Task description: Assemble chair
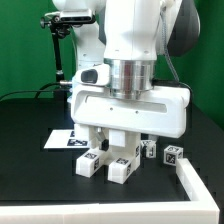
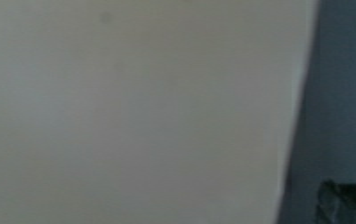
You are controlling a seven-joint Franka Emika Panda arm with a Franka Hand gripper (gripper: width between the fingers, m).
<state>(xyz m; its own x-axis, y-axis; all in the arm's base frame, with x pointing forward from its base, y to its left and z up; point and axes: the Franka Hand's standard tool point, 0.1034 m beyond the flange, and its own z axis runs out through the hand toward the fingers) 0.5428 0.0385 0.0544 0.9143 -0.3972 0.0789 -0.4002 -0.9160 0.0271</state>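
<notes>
So, over at the exterior view's left, a black stand (image 1: pixel 60 50) can be seen behind the black table (image 1: pixel 25 175). The marker board (image 1: pixel 57 139) is laid flat on the table, partly hidden by the arm.

In the middle, the gripper (image 1: pixel 118 140) is held low, right over the chair pieces (image 1: pixel 95 160), which are bunched together on the table just beside the marker board. The jaws are spread wide apart and a white chunk is seen between them. Nothing looks clamped tbh, though whether a finger is touching it can't be told. Marker tags are shown on the top and side faces of the pieces under the hand.

Further toward the exterior view's right, a small tagged block (image 1: pixel 150 150) and a second tagged block (image 1: pixel 173 155) are parked side by side, near the white corner rail (image 1: pixel 198 185) at that side of the table.

The wrist view is almost completely filled by a plain white surface (image 2: pixel 139 110). It's too close and blurred to be identified, and only a dark strip is left along one edge.
</notes>
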